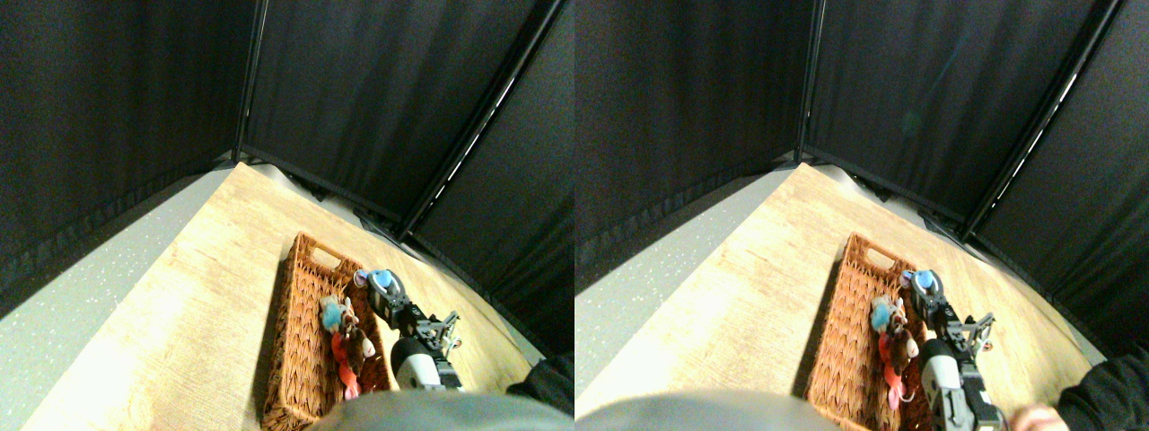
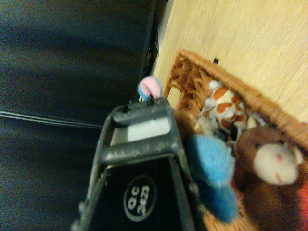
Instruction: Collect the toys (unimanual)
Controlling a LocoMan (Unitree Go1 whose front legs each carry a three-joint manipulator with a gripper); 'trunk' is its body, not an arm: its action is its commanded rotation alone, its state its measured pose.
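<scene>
Now the right claw (image 1: 377,280) hovers at the wicker basket's (image 1: 301,359) far rim, clamped on a blue toy (image 1: 381,279). Blue (image 1: 332,313), brown (image 1: 360,342) and red (image 1: 342,357) toys lie inside the basket on the worktop (image 1: 197,305).

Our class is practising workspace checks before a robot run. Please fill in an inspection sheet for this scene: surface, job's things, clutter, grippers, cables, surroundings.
Surface: light wooden table, bare apart from a wicker basket.
Job's things: a blue toy, a brown toy and a red toy lie together in the basket; the wrist view also shows an orange-and-white toy there.
Clutter: nothing seen.
Grippers: right gripper is over the basket's far right edge, with a small blue-and-pink bit at its tip.
Cables: nothing seen.
Surroundings: black curtains behind, grey speckled floor at the left, and a person's dark sleeve at the lower right.
</scene>
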